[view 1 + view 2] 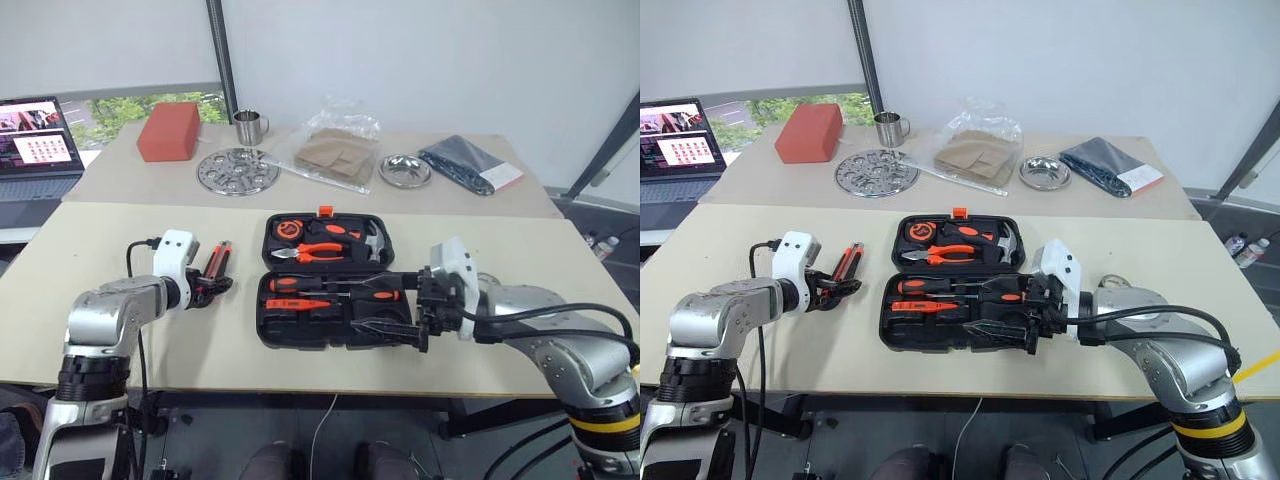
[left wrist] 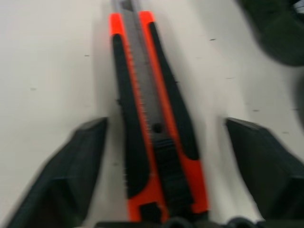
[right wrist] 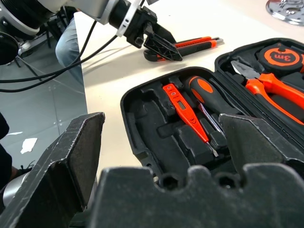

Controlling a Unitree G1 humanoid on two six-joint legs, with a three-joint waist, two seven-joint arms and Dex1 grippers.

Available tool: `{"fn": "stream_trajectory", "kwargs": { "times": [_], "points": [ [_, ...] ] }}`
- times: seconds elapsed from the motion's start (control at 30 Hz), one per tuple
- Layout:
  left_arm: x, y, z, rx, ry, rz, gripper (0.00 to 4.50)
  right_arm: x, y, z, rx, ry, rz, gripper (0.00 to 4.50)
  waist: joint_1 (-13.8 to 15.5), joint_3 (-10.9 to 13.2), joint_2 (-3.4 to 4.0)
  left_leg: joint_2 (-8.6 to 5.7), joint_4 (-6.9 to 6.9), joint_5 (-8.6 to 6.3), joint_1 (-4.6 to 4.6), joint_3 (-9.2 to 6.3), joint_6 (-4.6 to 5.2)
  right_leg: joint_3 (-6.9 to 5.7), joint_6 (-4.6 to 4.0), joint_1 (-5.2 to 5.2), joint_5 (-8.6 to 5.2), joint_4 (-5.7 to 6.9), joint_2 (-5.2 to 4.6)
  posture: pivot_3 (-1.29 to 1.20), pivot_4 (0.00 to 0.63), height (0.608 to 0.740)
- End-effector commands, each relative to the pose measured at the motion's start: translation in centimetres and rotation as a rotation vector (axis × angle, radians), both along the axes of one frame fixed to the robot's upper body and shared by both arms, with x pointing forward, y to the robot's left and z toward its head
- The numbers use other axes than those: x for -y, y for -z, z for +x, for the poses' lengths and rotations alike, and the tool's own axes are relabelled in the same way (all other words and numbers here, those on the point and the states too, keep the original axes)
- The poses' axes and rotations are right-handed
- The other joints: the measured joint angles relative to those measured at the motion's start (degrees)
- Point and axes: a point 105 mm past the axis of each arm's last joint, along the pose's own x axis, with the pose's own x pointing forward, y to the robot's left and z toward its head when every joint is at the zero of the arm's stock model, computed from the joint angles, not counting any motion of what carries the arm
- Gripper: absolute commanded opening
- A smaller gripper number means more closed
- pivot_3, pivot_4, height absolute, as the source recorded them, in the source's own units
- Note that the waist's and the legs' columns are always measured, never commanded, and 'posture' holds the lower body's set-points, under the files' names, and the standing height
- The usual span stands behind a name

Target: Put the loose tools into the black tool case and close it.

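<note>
1. Your right gripper (image 1: 398, 335) hovered open-jawed over the open black moulded plastic tool case (image 1: 335, 283).
2. Left of that case, your left gripper (image 1: 212, 287) straddled the orange-and-black utility knife (image 2: 154, 118), fingers apart along its length, not yet gripping.

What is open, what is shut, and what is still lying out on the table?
Case: open, lid flat on the table.
Knife: still out on the table, between the left claw's fingers, not gripped.
Left claw: open around the knife.
Right claw: open, over the case, holding nothing.
Screwdrivers: in the case.
Laptop: open, screen on.
</note>
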Motion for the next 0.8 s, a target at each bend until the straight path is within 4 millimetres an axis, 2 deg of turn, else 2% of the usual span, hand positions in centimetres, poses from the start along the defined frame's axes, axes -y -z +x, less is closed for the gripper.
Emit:
{"fn": "stream_trajectory", "kwargs": {
  "times": [0.03,0.07,0.17,0.2,0.3,0.4,0.5,0.6,0.67,0.8],
  "points": [
    [-0.7,-0.1,0.2,0.011,0.025,0.043,2.22,0.4,-1.1,-0.2,0.058,0.02,0.004,4.5,0.0,0.0,0.0,0.01,0.0,0.0,0.0,0.0,-0.01,0.03,0.0,-0.02,0.0,0.01,-0.03,0.0,0.15,0.734],
    [-0.8,-1.1,0.5,0.065,0.059,0.054,1.83,0.5,-1.0,-0.2,0.064,0.03,-0.006,4.5,-0.1,0.0,0.0,0.01,0.0,-0.01,0.0,0.0,-0.01,0.04,-0.01,-0.04,0.01,0.04,-0.07,0.0,0.15,0.734],
    [-2.2,-4.5,1.1,0.187,0.15,0.061,1.74,1.0,-0.9,-0.2,0.067,0.047,-0.024,4.5,0.0,0.0,-0.02,0.01,0.0,-0.01,-0.12,0.0,-0.01,0.02,-0.17,-0.2,0.1,0.08,-0.33,0.0,0.15,0.734],
    [-2.2,-5.9,1.1,0.23,0.229,0.068,1.74,1.2,-0.9,-0.3,0.065,0.05,-0.03,4.5,0.0,0.0,-0.04,0.01,0.0,-0.01,-0.18,0.0,-0.01,0.01,-0.19,-0.28,0.11,0.09,-0.34,0.0,0.15,0.734],
    [0.0,-9.2,-0.2,0.304,0.519,0.057,1.74,2.0,-0.7,-0.6,0.045,0.067,-0.058,4.5,0.0,0.1,-0.09,-0.03,0.0,0.01,-0.6,0.04,-0.02,-0.09,-0.28,-0.73,0.17,0.14,-0.21,0.0,0.15,0.734],
    [3.2,-11.2,-2.8,0.25,0.831,-0.018,1.74,2.7,-0.1,-1.8,-0.014,0.047,-0.084,4.5,0.4,0.1,-0.08,-0.12,0.01,0.02,-0.68,0.05,0.0,-0.18,-0.23,-0.67,0.14,0.05,-0.2,0.0,0.15,0.734],
    [5.8,-10.6,-5.2,0.158,1.099,0.038,1.74,2.8,0.2,-2.8,-0.019,0.039,-0.107,4.5,0.0,0.1,-0.07,-0.19,0.01,0.01,-0.65,0.05,0.04,-0.18,-0.07,-0.52,0.05,-0.1,-0.18,0.0,0.15,0.734],
    [7.9,-7.0,-5.4,0.132,1.267,0.243,1.74,3.0,0.7,-2.9,-0.008,0.087,-0.115,4.5,-0.1,0.1,-0.05,-0.13,-0.05,0.0,-0.36,0.06,0.04,-0.18,-0.02,-0.22,0.0,-0.15,-0.03,0.0,0.15,0.734],
    [8.6,-5.3,-5.8,0.108,1.344,0.299,1.74,3.0,0.8,-3.1,-0.009,0.101,-0.111,4.5,-0.1,0.1,-0.01,-0.06,-0.05,0.01,-0.25,0.07,0.02,-0.14,-0.01,-0.15,-0.1,-0.13,-0.02,0.0,0.15,0.734],
    [12.3,-4.1,-6.1,0.089,1.401,0.173,1.74,2.4,1.0,-3.9,-0.019,0.112,-0.076,4.5,0.0,0.1,-0.02,0.11,-0.03,0.0,-0.32,0.02,0.01,-0.07,-0.09,-0.23,-0.11,-0.09,-0.06,0.0,0.15,0.734]
  ]
}}
